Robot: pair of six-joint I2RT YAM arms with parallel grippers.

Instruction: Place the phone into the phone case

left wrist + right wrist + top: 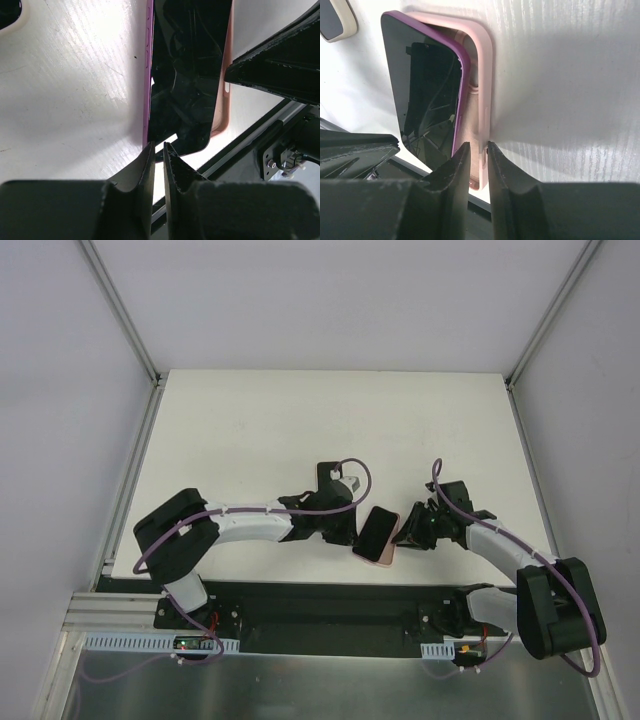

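Note:
The phone (376, 530), black glass with a purple edge, lies slanted with one long side inside the pink phone case (386, 556) near the table's front edge. In the right wrist view the phone (425, 100) rests on the case (482, 75), its purple side raised off the case's wall. My right gripper (476, 147) straddles that case wall, one finger inside and one outside. My left gripper (158, 148) is shut to a thin slit, its tips at the near corner of the phone (185, 75), with nothing between them. The case (222, 115) shows beyond the phone.
The table's front edge and black base rail (330, 590) run just in front of the case. A small beige-rimmed dark object (337, 20) lies on the table beyond the phone. White walls and metal posts (125, 315) enclose the table.

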